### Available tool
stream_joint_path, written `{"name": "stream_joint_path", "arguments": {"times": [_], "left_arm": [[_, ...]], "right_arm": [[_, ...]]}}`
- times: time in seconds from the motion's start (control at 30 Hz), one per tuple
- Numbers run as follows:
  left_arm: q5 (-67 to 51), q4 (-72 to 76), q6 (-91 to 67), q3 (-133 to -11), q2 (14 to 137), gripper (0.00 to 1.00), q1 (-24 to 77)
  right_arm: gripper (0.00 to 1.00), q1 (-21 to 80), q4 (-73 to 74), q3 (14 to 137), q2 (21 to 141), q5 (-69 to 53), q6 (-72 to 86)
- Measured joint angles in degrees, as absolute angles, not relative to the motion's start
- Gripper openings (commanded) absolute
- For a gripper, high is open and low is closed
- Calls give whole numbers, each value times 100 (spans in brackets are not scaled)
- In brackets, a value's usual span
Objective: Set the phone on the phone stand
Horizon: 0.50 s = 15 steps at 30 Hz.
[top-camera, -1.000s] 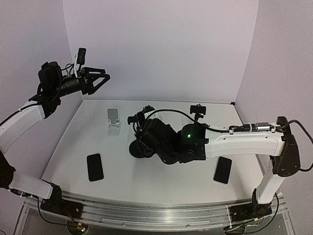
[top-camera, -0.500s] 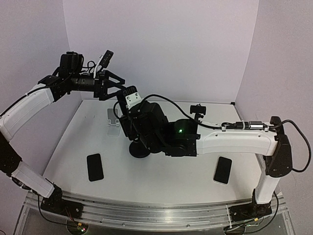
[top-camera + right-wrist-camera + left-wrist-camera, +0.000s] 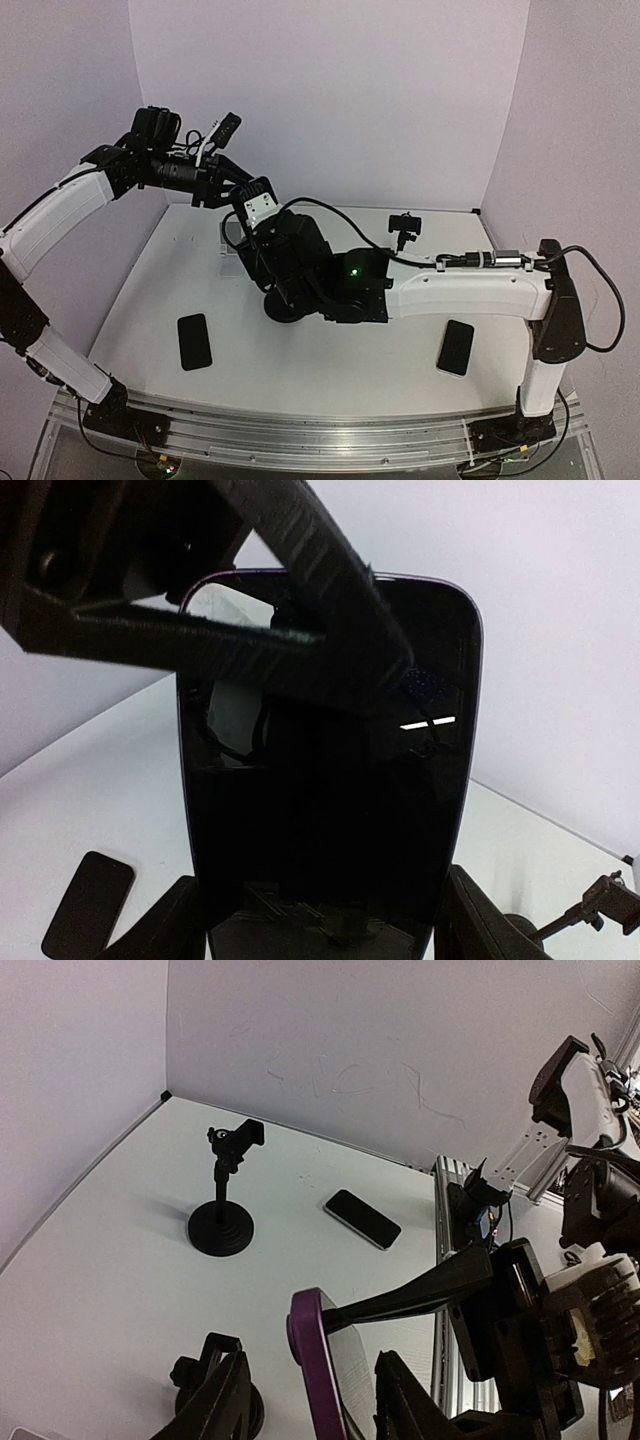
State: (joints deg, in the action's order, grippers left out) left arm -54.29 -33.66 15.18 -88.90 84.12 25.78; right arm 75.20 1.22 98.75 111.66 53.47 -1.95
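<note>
held upright in mid-air over the back-left part of the white table (image 3: 330, 375): a purple-rimmed phone with a glossy black screen (image 3: 330, 820), resting on none of the stands. clamped at its lower long edges between the two fingers of the right gripper (image 3: 325, 930), screen turned towards that wrist camera. straddled near its top by the left gripper (image 3: 308, 1370), with one black ribbed finger (image 3: 350, 670) laid across the upper screen and the other out of sight behind. cannot tell whether pressing on the phone or merely bracketing it, with a sliver of gap beside the purple edge in the left wrist view.

just below and left of the two meeting grippers, a small pale phone stand (image 3: 230, 252), partly hidden by the right arm (image 3: 470, 290). under that right arm, a black round-based stand (image 3: 283, 307), partly covered. well apart, near the back wall, a second black stand with round base, thin post and clamp head (image 3: 222, 1222). flat on the table, apart from everything else, two slim black phones: one front-left (image 3: 194, 341), one front-right (image 3: 456, 347).
</note>
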Motion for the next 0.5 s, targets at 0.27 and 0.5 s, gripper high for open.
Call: {"name": "stream_joint_path", "arguments": {"times": [0.27, 0.5], "left_arm": [[-5601, -3801, 1328, -9228, 8718, 0, 2614], [-5551, -3907, 1572, -9223, 8748, 0, 2571]], "right_arm": [[37, 7471, 43, 9878, 11194, 5538, -395], [81, 7465, -311, 9851, 11235, 5461, -424]]}}
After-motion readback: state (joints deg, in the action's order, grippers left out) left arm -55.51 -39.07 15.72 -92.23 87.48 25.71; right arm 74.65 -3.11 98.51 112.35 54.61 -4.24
